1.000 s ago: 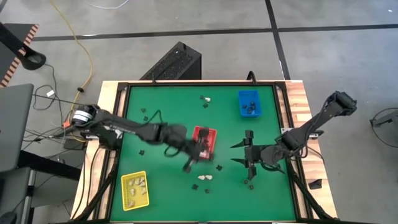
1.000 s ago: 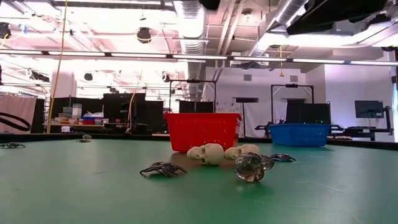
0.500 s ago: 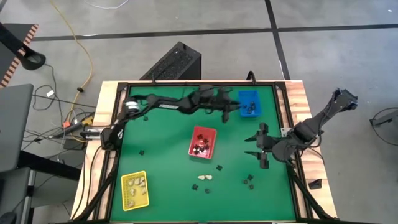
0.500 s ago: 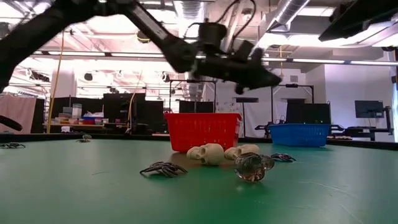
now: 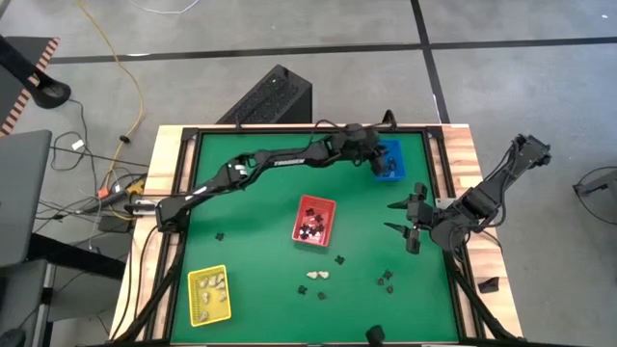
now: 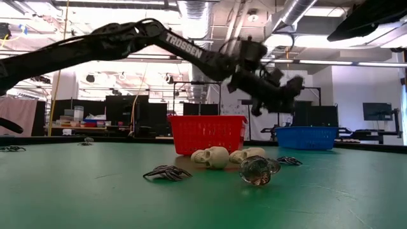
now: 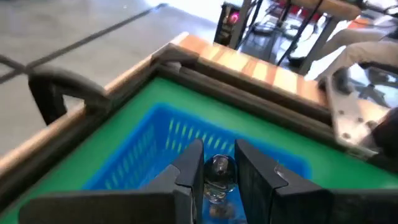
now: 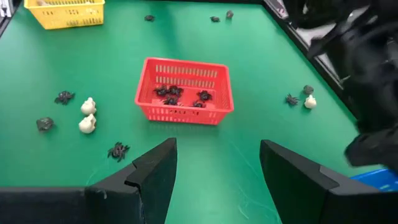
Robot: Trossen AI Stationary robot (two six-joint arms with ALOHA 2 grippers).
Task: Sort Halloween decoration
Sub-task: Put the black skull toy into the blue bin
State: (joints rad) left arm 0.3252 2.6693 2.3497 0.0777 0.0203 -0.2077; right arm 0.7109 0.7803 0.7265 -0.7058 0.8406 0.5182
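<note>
The left gripper hangs over the blue tray at the table's far right corner, its 2 fingers pinching a small clear, rounded decoration between them, apparently to drop it with similar pieces there. The right gripper waits near the right edge, jaws spread and empty. Black spiders fill the red tray mid-table; cream skulls lie in the yellow tray near the front left corner.

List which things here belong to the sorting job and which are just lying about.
Belonging to the job:
- clear piece gripped by the left gripper
- blue tray, red tray, yellow tray
- cream skulls
- black spiders
- right gripper, waiting open

Lying about:
- yellow cable
- black box
</note>
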